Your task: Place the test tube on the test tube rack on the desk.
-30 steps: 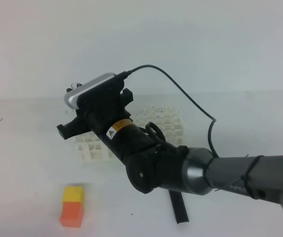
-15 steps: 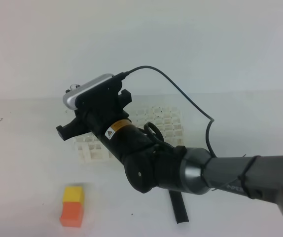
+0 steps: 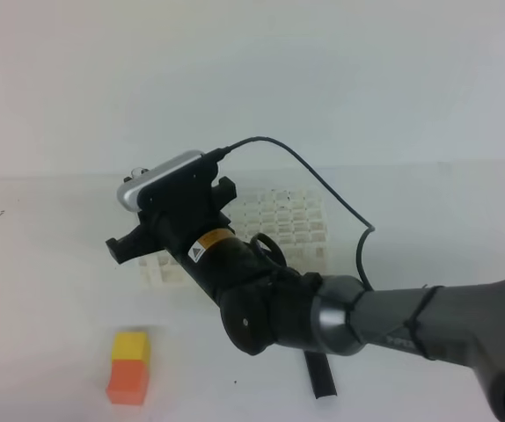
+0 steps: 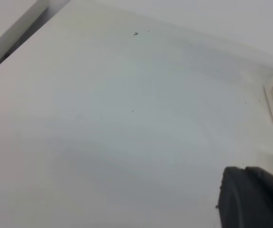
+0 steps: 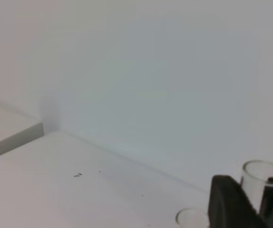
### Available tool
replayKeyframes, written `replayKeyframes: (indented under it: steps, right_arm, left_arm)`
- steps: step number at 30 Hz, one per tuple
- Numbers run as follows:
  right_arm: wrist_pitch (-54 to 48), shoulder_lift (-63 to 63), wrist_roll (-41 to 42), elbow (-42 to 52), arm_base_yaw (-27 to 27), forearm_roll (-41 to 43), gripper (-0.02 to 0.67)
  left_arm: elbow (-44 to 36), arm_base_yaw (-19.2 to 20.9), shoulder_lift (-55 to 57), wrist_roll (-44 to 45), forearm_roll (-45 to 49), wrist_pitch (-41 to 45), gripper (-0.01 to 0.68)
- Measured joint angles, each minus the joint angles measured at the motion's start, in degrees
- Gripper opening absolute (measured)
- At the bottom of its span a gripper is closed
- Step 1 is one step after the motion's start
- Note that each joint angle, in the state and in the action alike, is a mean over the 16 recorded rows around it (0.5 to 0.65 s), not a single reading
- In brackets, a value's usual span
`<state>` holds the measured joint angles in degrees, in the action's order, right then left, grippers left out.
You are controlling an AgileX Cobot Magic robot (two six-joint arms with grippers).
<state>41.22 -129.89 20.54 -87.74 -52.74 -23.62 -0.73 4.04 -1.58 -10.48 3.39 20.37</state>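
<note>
A black robot arm (image 3: 261, 294) reaches in from the right across the plain white desk (image 3: 50, 264), its bulk covering the middle and part of the white plastic grid rack (image 3: 292, 224) that stands behind it. A silver-grey camera module (image 3: 160, 176) rides on its wrist, with a black cable (image 3: 323, 185) looping back over the rack. A small block, yellow on top and orange below (image 3: 129, 367), sits near the front left, well apart from the rack. A black stick-like tool (image 3: 320, 376) lies on the desk, partly under the arm.

The right wrist view shows the open rim of a clear glass test tube (image 5: 264, 179) upright against the right gripper (image 5: 250, 202), between its dark fingers (image 5: 227, 202), which appear to grip it. A second clear rim (image 5: 191, 217) sits lower, just beside. Whether the tube stands in a rack hole cannot be told.

Only a dark corner of the left gripper (image 4: 253, 197) shows; how far it is spread cannot be told.
</note>
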Motion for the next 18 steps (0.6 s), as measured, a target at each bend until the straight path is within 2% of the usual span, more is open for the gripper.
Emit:
replayKeyframes:
  steps: [18]
  right_arm:
    - [2.47, -3.51, -0.34, -0.22, -0.41, -1.43, 0.128]
  left_arm:
    - [-0.66, 0.0, 0.1, -0.02, 0.05, -0.12, -0.001]
